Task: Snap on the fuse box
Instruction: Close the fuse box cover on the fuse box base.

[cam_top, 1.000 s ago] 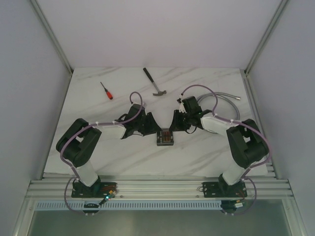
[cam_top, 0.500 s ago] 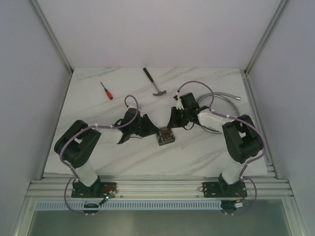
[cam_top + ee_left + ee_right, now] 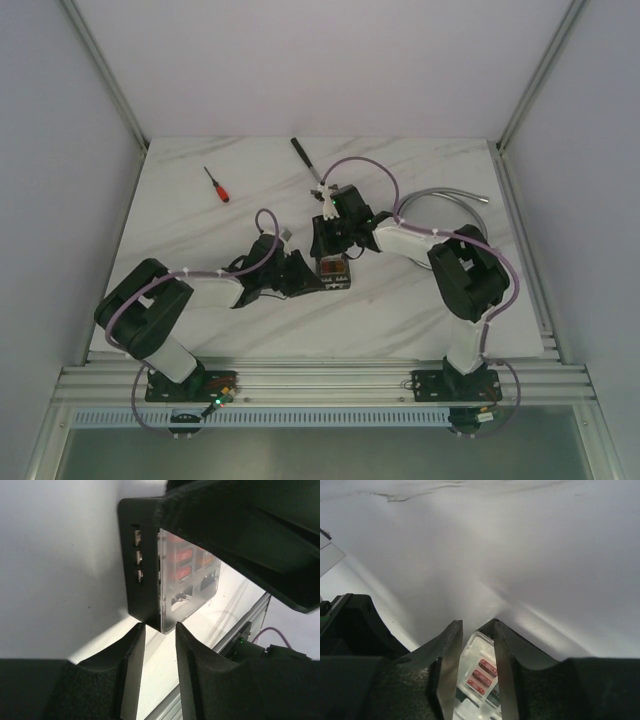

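Fuse box (image 3: 165,575) side terminals in left-wrist view only, unseen overhead.

Fuse box (image 3: 334,270): sitting mid-table (image 3: 400,310), between both grippers.
Left gripper (image 3: 303,277): lying just left of the box.
Right gripper (image 3: 328,243): hanging just behind it.
Screwdriver (image 3: 216,184): lying far left.
Hammer (image 3: 306,161): lying behind the right gripper.
Hose (image 3: 445,194): curving far right.
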Tool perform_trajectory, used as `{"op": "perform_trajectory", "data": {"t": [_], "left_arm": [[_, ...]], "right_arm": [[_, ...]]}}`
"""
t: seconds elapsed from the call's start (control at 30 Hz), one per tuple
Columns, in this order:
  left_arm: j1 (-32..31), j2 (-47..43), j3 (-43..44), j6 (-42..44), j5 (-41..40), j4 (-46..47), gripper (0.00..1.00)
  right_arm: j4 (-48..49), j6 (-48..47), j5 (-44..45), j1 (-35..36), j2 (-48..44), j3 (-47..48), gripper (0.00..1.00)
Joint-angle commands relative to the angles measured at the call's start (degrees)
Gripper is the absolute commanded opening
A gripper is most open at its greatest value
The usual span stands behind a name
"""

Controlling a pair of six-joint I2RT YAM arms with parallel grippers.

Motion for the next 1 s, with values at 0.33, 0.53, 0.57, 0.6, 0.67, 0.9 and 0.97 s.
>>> {"op": "perform_trajectory", "data": {"t": [0.33,0.53,0.57,0.6,0.67,0.9,0.97], "left_arm": [[0.36,-4.81,3.99,8.52,-7.67,-15.41,0.51],[0.88,-5.43,5.94,10.75,-7.95,-17.14,0.59],[1.03,-5.17,6.34,11.03,-8.28,-17.30,0.59],[1.20,-4.74,6.66,11.23,-8.18,-17.38,0.58],[1.29,-3.55,7.51,11.60,-7.36,-17.37,0.56],[1.24,0.58,8.54,12.07,-4.65,-17.28,0.47],[1.16,1.64,8.04,11.76,-3.78,-17.16,0.45]], "right_arm": [[-3.77,8.01,1.34,-3.66,-18.88,-14.89,0.53],[0.90,12.87,-1.06,-3.80,-23.36,-22.75,0.53],[1.92,13.43,-1.64,-3.79,-23.43,-23.59,0.52],[2.72,13.90,-2.13,-3.81,-23.25,-24.18,0.51],[3.98,14.60,-2.92,-3.82,-22.44,-24.83,0.50],[6.50,15.79,-4.98,-3.81,-17.37,-25.21,0.42],[6.80,15.79,-5.52,-3.80,-16.09,-25.31,0.39]]}}
